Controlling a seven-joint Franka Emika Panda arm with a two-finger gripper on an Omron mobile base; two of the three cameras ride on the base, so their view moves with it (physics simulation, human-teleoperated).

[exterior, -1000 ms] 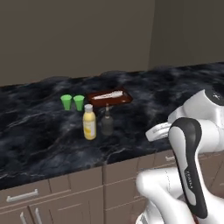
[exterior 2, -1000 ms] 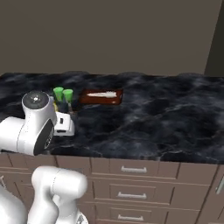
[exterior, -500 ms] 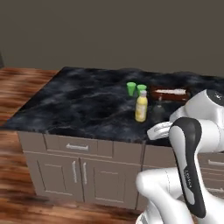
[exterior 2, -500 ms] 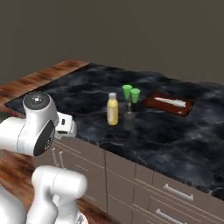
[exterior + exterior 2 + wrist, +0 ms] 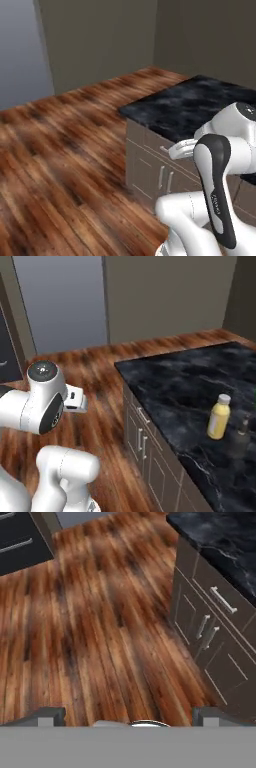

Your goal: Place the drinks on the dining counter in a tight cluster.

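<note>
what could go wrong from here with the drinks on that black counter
1. The yellow bottle and the dark grey bottle stand close together, so reaching for one might topple the other.
2. The open gripper points at the wooden floor, away from the dining counter; swinging the arm back could clip the counter's edge or the drawers.

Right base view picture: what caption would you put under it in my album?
A yellow bottle and a dark grey bottle stand side by side on the black marble counter.
</note>
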